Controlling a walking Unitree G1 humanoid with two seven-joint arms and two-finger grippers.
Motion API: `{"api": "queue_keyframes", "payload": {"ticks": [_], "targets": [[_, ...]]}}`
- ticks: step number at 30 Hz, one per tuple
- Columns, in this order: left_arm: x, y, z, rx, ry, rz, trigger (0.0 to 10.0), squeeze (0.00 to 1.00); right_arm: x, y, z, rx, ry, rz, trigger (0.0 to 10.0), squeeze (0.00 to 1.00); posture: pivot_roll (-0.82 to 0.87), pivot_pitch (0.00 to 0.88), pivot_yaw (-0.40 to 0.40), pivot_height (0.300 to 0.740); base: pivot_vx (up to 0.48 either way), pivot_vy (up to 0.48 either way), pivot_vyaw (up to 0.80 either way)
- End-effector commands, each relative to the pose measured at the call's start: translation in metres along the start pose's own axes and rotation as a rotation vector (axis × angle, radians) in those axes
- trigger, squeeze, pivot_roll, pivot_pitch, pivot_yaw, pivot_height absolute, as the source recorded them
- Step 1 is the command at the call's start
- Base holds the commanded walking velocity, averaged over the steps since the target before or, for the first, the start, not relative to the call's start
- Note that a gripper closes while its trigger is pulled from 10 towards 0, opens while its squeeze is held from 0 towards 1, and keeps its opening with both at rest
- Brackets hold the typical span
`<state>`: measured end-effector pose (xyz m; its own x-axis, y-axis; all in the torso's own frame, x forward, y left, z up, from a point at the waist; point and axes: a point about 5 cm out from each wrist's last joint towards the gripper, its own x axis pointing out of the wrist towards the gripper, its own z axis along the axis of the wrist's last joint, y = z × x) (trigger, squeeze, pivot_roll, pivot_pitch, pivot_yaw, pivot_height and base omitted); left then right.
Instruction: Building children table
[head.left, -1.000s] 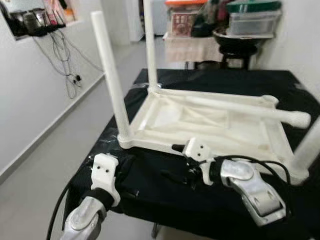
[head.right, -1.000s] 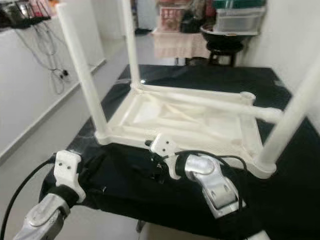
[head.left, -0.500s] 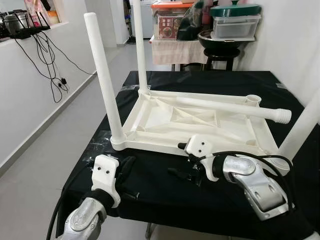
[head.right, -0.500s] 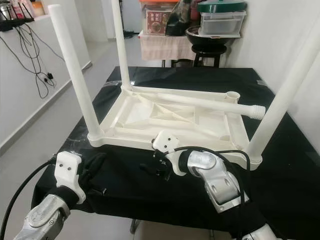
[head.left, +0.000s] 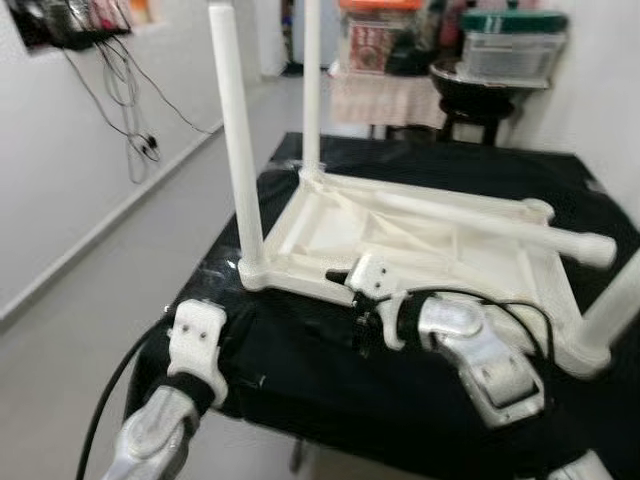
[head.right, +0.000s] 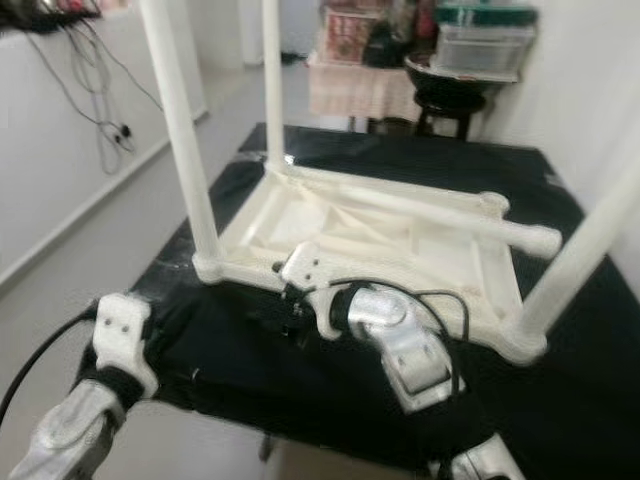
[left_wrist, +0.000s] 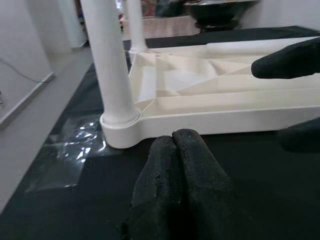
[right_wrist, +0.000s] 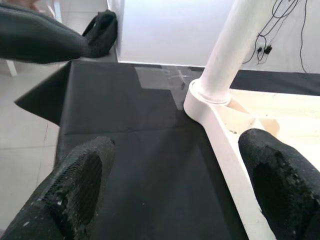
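— How do the grippers stand?
— The left gripper is pressed closed, near the corner; the right gripper is spread wide.
— And the white table?
— Upside down on the black cloth, legs up, one leg lying across it.

One upturned white plastic children's table top is counted at the centre of the left eye view. Three white cylindrical legs stand upright in its corners: one at upper left, one at top centre, one at the right edge. One loose white leg lies across it. One black-covered table is seen beneath.
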<state>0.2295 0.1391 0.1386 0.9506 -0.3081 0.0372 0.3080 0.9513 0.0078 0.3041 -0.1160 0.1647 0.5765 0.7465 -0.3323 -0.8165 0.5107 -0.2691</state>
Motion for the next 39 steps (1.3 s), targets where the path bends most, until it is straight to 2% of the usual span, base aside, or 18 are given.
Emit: {"api": "queue_keyframes", "payload": {"ticks": [1, 3, 5, 7, 9, 11, 12, 14, 15, 19, 21, 24, 29, 32, 34, 36, 38, 39], "targets": [[0.001, 0.000, -0.002, 0.014, 0.009, -0.007, 10.0, 0.00, 0.001, -0.004, -0.002, 0.004, 0.031, -0.034, 10.0, 0.00, -0.12, 0.000, -0.014, 0.740, 0.000, 0.000, 0.00], [0.001, 0.000, -0.002, 0.016, 0.010, -0.013, 10.0, 0.00, 0.001, -0.008, -0.003, -0.006, 0.067, -0.063, 10.0, 0.00, -0.12, 0.000, -0.014, 0.740, 0.000, 0.000, 0.00], [0.002, -0.001, -0.002, 0.014, 0.014, -0.029, 10.0, 0.00, 0.001, -0.013, -0.006, -0.064, 0.146, -0.082, 10.0, 0.00, -0.12, 0.000, -0.014, 0.740, 0.000, 0.000, 0.00], [0.002, -0.001, -0.002, 0.014, 0.014, -0.029, 10.0, 0.00, 0.001, -0.013, -0.006, -0.064, 0.146, -0.082, 10.0, 0.00, -0.12, 0.000, -0.014, 0.740, 0.000, 0.000, 0.00], [0.002, -0.001, -0.003, 0.013, 0.018, -0.040, 10.0, 0.00, 0.000, -0.013, -0.005, -0.083, 0.159, -0.057, 10.0, 0.00, -0.11, 0.000, -0.015, 0.740, 0.000, 0.000, 0.00], [0.004, -0.003, -0.003, 0.019, 0.027, -0.073, 10.0, 0.00, 0.001, -0.015, -0.005, -0.114, 0.244, 0.035, 10.0, 0.00, -0.10, 0.000, -0.014, 0.740, 0.000, 0.000, 0.00], [0.004, -0.003, -0.003, 0.019, 0.027, -0.073, 10.0, 0.00, 0.001, -0.015, -0.005, -0.114, 0.244, 0.035, 10.0, 0.00, -0.10, 0.000, -0.014, 0.740, 0.000, 0.000, 0.00], [0.004, -0.004, -0.004, 0.024, 0.032, -0.088, 10.0, 0.00, 0.004, -0.021, -0.007, -0.129, 0.323, 0.058, 10.0, 0.00, -0.09, 0.000, -0.016, 0.740, 0.000, 0.000, 0.00], [0.004, -0.004, -0.004, 0.024, 0.032, -0.088, 10.0, 0.00, 0.004, -0.021, -0.007, -0.129, 0.323, 0.058, 10.0, 0.00, -0.09, 0.000, -0.016, 0.740, 0.000, 0.000, 0.00], [0.002, -0.006, -0.004, 0.020, 0.033, -0.092, 10.0, 0.00, 0.008, -0.044, -0.017, -0.107, 0.471, -0.019, 10.0, 0.00, -0.08, 0.000, -0.026, 0.740, 0.000, 0.000, 0.00], [0.002, -0.006, -0.004, 0.020, 0.033, -0.092, 10.0, 0.00, 0.008, -0.044, -0.017, -0.107, 0.471, -0.019, 10.0, 0.00, -0.08, 0.000, -0.026, 0.740, 0.000, 0.000, 0.00], [0.000, -0.008, -0.003, 0.017, 0.032, -0.093, 10.0, 0.00, 0.003, -0.058, -0.018, -0.094, 0.521, -0.064, 10.0, 0.00, -0.07, 0.010, -0.036, 0.740, 0.000, 0.000, 0.00], [-0.001, -0.009, -0.003, 0.014, 0.032, -0.093, 10.0, 0.00, -0.002, -0.065, -0.019, -0.085, 0.545, -0.079, 10.0, 0.00, -0.07, 0.013, -0.038, 0.740, 0.000, 0.000, 0.00], [-0.003, -0.010, -0.003, 0.007, 0.032, -0.096, 10.0, 0.00, -0.017, -0.081, -0.022, -0.076, 0.602, -0.105, 10.0, 0.00, -0.07, 0.020, -0.040, 0.740, 0.000, 0.000, 0.00], [-0.003, -0.010, -0.003, 0.007, 0.032, -0.096, 10.0, 0.00, -0.017, -0.081, -0.022, -0.076, 0.602, -0.105, 10.0, 0.00, -0.07, 0.020, -0.040, 0.740, 0.000, 0.000, 0.00], [-0.004, -0.011, -0.004, 0.000, 0.035, -0.102, 10.0, 0.00, -0.027, -0.093, -0.027, -0.051, 0.665, -0.142, 10.0, 0.00, -0.07, 0.021, -0.040, 0.740, 0.000, 0.000, 0.00], [-0.004, -0.011, -0.004, 0.000, 0.035, -0.102, 10.0, 0.00, -0.027, -0.093, -0.027, -0.051, 0.665, -0.142, 10.0, 0.00, -0.07, 0.021, -0.040, 0.740, 0.000, 0.000, 0.00], [-0.005, -0.012, -0.004, -0.003, 0.037, -0.105, 10.0, 0.00, -0.030, -0.098, -0.032, -0.041, 0.715, -0.172, 10.0, 0.00, -0.07, 0.020, -0.039, 0.740, 0.000, 0.000, 0.00]]}}
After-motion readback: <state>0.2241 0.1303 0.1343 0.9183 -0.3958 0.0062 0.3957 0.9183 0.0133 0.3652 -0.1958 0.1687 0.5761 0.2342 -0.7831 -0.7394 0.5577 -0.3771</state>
